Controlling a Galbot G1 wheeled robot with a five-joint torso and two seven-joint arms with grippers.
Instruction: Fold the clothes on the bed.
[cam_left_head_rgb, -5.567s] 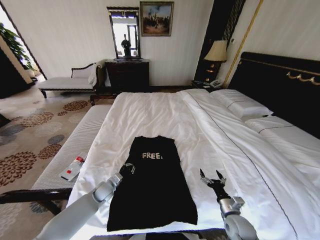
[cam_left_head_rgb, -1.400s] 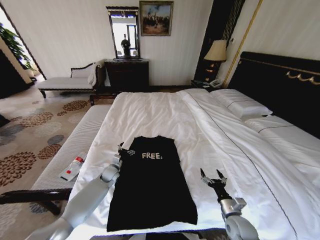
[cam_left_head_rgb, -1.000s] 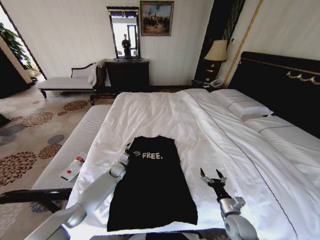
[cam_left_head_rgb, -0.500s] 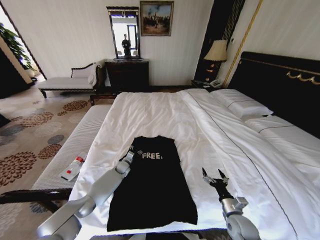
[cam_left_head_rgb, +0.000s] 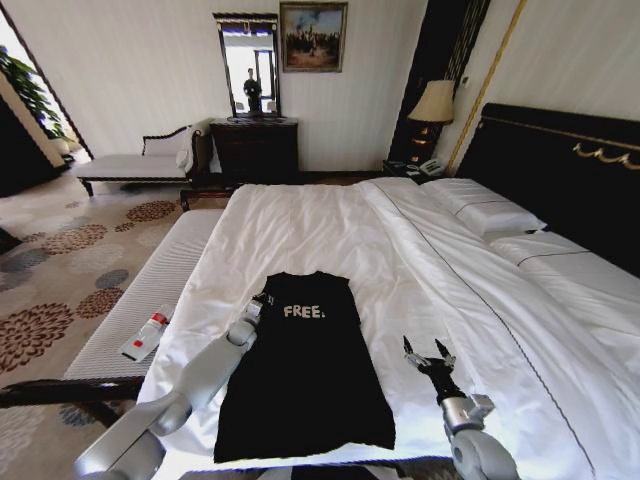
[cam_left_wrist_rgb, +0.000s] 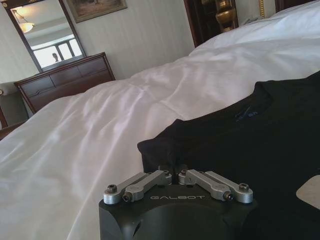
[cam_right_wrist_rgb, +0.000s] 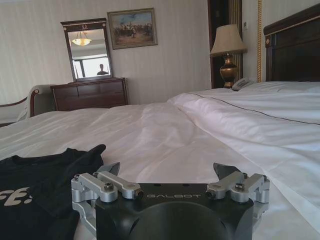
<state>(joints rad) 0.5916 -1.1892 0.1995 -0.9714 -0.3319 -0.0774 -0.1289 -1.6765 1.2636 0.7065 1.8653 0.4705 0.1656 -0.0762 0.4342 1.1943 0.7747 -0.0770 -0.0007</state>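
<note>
1. Head view.
   - Bed (cam_left_head_rgb: 320, 225): white sheets and duvet, dark headboard on the robot's right, two pillows (cam_left_head_rgb: 483, 212) beside it.
   - Black T-shirt (cam_left_head_rgb: 305, 365): lying flat on the near part of the bed, white "FREE" lettering (cam_left_head_rgb: 303, 311) at the far end, sleeves tucked in so the outline is a long rectangle.
   - Left gripper (cam_left_head_rgb: 260, 302): at the shirt's far left corner by the shoulder, arm stretched forward along the shirt's left edge; finger state cannot be told from this angle.
   - Right gripper (cam_left_head_rgb: 427, 351): over bare white sheet, just beside the shirt's right edge, fingers spread wide, nothing between them.
   - Striped bench (cam_left_head_rgb: 150, 300): along the bed's left side, with a small bottle (cam_left_head_rgb: 146, 335) lying on it.
   - Room behind: dark dresser (cam_left_head_rgb: 254, 150) with mirror, table lamp (cam_left_head_rgb: 433, 105), patterned carpet.

2. Left wrist view.
   - Left gripper (cam_left_wrist_rgb: 172, 171): fingers drawn close together, tips down at the black fabric of the shirt (cam_left_wrist_rgb: 250, 140) near the sleeve edge; whether cloth is pinched between them cannot be told.
   - Collar of the shirt lies farther off; white bed (cam_left_wrist_rgb: 90, 130) beyond.

3. Right wrist view.
   - Right gripper (cam_right_wrist_rgb: 170, 172): fingers set wide apart, empty, low over the white bed (cam_right_wrist_rgb: 165, 135).
   - Black T-shirt (cam_right_wrist_rgb: 45, 180): off to one side, near but apart from the fingers, part of the white lettering visible.
   - Lamp (cam_right_wrist_rgb: 228, 50) and dresser (cam_right_wrist_rgb: 90, 94) against the far wall.
</note>
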